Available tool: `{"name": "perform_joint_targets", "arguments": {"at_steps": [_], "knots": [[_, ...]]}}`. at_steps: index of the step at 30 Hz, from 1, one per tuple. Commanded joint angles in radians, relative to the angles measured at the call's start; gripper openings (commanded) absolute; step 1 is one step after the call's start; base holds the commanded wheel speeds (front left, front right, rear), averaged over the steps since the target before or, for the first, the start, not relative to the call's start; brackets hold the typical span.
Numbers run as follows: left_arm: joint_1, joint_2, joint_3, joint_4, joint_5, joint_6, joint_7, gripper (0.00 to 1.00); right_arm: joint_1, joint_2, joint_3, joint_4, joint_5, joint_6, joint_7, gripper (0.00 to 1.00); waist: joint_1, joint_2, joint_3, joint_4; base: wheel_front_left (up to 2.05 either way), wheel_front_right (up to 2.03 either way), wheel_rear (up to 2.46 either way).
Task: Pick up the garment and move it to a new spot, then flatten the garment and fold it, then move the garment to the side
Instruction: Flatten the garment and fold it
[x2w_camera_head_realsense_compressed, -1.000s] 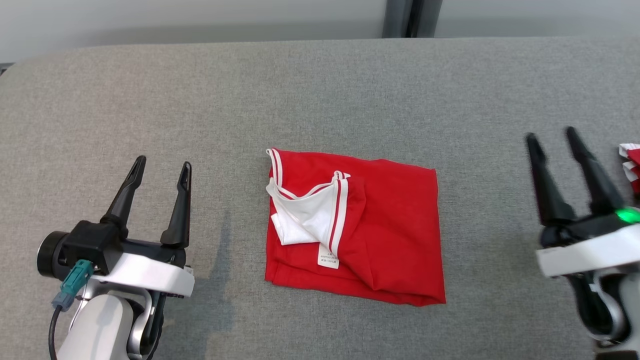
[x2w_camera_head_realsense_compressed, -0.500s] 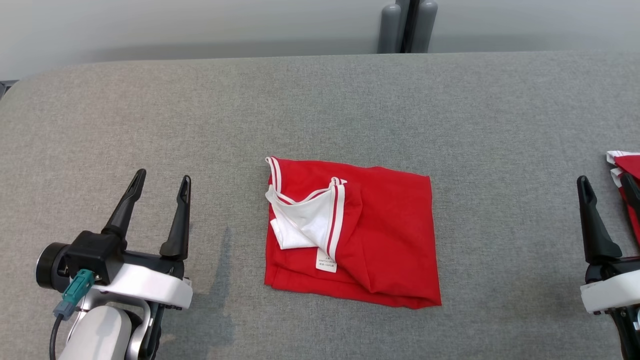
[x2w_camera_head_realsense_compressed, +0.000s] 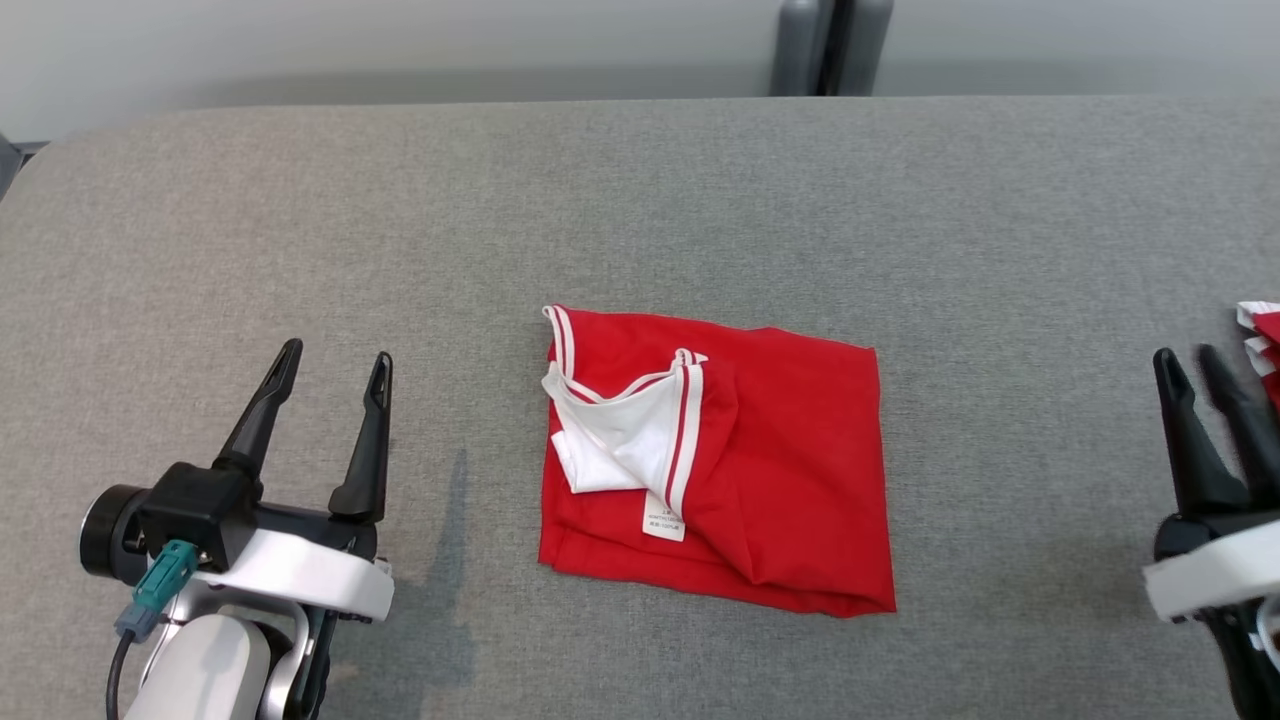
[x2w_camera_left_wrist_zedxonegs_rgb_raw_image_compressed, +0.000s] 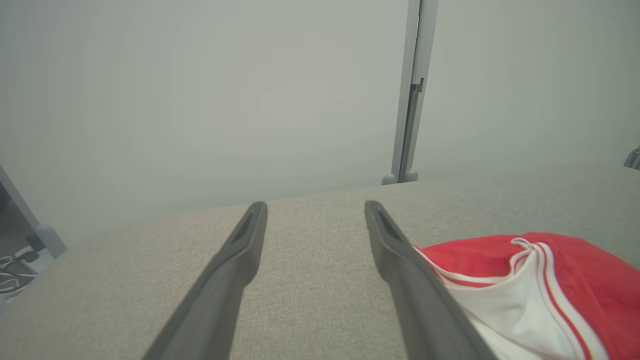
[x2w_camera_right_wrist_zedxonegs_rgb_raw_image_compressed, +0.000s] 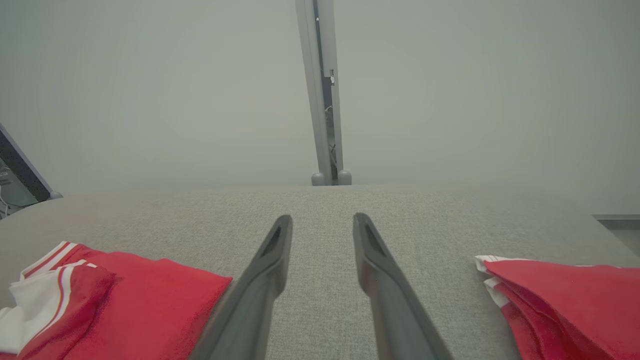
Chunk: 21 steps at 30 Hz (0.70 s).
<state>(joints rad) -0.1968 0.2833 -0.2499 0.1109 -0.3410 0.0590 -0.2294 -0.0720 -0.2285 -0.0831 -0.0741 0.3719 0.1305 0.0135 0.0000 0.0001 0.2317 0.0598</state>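
The garment (x2w_camera_head_realsense_compressed: 790, 470) is red with white-striped trim and a white inner panel. It lies folded into a rough square at the middle of the grey padded table (x2w_camera_head_realsense_compressed: 640, 200). My left gripper (x2w_camera_head_realsense_compressed: 336, 352) hovers open and empty to the garment's left. In the left wrist view the garment (x2w_camera_left_wrist_zedxonegs_rgb_raw_image_compressed: 575, 265) lies just right of the left gripper (x2w_camera_left_wrist_zedxonegs_rgb_raw_image_compressed: 315, 207). My right gripper (x2w_camera_head_realsense_compressed: 1185, 357) is at the right edge, open by a narrow gap with nothing between its fingers. The right wrist view has the right gripper (x2w_camera_right_wrist_zedxonegs_rgb_raw_image_compressed: 322, 219) over bare table, with the garment (x2w_camera_right_wrist_zedxonegs_rgb_raw_image_compressed: 150, 290) to its left.
A second folded red garment (x2w_camera_head_realsense_compressed: 1262, 335) lies at the table's right edge, close beside my right gripper, and appears again in the right wrist view (x2w_camera_right_wrist_zedxonegs_rgb_raw_image_compressed: 565, 295). A grey post (x2w_camera_head_realsense_compressed: 830, 45) stands behind the table's far edge against a pale wall.
My right gripper has drawn back toward the lower right edge of the head view, and its fingers have come closer together. The left gripper and the garment have stayed put; the camera shifted slightly.
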Motion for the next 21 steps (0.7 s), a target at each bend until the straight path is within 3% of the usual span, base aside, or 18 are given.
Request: {"name": "perform_joint_targets", "arguments": {"at_steps": [1,14,21], "knots": [[-0.017,0.006,0.000,-0.002,-0.001,0.003,-0.002,1.00,-0.019,-0.008,0.012,0.007,0.007,0.000,0.005,0.00,0.0000,-0.0001,0.005,0.006,0.00,0.00,0.00],[-0.062,-0.028,-0.022,0.016,-0.006,-0.002,-0.018,1.00,-0.224,-0.014,0.468,0.237,0.103,0.000,0.018,0.00,0.0000,-0.0001,0.056,0.092,0.00,0.00,0.00],[-0.086,-0.040,-0.025,0.031,-0.009,-0.015,-0.028,1.00,-0.314,-0.001,0.625,0.395,0.162,0.000,-0.016,0.00,0.0000,-0.0001,0.083,0.132,0.00,0.00,0.00]]}}
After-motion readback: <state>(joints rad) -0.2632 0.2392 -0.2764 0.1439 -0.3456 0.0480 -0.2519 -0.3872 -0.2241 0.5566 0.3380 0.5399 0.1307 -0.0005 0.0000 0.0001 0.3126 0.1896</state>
